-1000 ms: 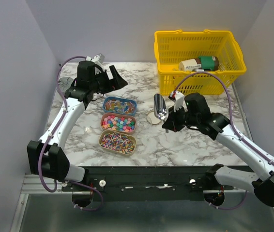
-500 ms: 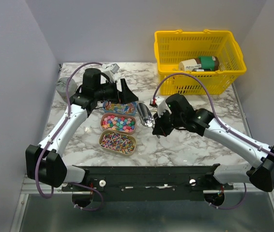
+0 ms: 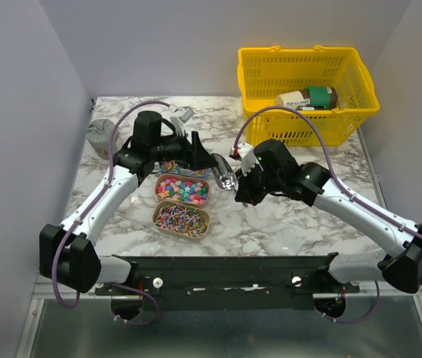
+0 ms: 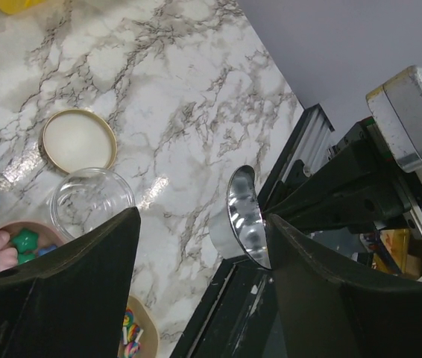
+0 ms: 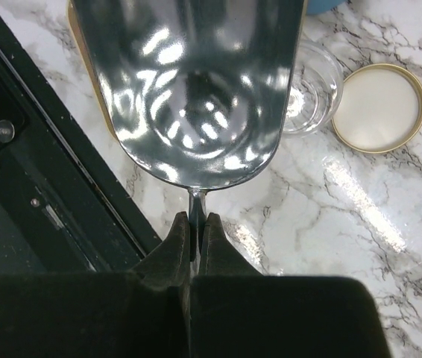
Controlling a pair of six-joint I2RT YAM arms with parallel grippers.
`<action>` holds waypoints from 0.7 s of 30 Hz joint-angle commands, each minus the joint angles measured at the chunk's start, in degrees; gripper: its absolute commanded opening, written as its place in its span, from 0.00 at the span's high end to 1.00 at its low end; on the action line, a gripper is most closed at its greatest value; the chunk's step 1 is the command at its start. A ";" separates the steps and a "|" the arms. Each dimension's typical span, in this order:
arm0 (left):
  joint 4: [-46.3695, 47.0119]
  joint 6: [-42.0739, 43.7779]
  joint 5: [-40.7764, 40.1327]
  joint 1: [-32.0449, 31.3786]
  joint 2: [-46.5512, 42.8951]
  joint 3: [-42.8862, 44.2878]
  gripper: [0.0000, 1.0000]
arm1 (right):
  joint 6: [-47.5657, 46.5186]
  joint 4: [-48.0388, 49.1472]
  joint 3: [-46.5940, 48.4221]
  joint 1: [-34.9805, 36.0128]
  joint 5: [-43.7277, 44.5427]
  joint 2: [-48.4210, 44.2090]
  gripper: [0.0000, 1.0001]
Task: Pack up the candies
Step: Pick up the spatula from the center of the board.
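The candies lie in three oval trays left of centre: pastel ones in the middle tray (image 3: 183, 189), striped ones in the near tray (image 3: 181, 218); the far blue tray is mostly hidden under my left gripper (image 3: 202, 157). That gripper is open and empty, hovering over the trays' right side. My right gripper (image 3: 238, 183) is shut on the handle of a silver scoop (image 3: 224, 171), whose empty bowl hangs beside the middle tray. The left wrist view shows the left gripper (image 4: 200, 231), the scoop (image 4: 244, 216) and pastel candies (image 4: 2, 250). The right wrist view shows the right gripper (image 5: 197, 224) and the scoop (image 5: 192, 82).
An open clear glass jar (image 4: 92, 200) and its gold-rimmed lid (image 4: 78, 140) lie on the marble beside the trays; both also show in the right wrist view, jar (image 5: 312, 82) and lid (image 5: 379, 107). A yellow basket (image 3: 271, 119) holding bottles stands at the back right. A grey object (image 3: 101, 134) sits at the back left.
My left gripper has swung right and towards me over the far tray. My right gripper has carried the scoop left, from near the jar to beside the middle tray.
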 commanded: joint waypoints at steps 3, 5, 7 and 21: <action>-5.76 6.34 2.85 -0.14 3.44 1.29 0.28 | -4.74 -5.21 5.95 0.50 -5.60 -1.93 1.00; -9.27 10.72 4.33 -0.14 4.66 2.26 0.32 | -6.60 -9.77 7.09 0.41 -5.61 -2.36 1.00; -10.95 11.97 5.92 -0.14 5.20 2.70 0.34 | -7.66 -10.58 7.36 0.50 -5.87 -3.16 1.00; -12.90 14.09 18.23 -1.99 5.03 0.86 0.87 | -10.39 -9.88 9.38 0.41 -4.82 -3.07 0.99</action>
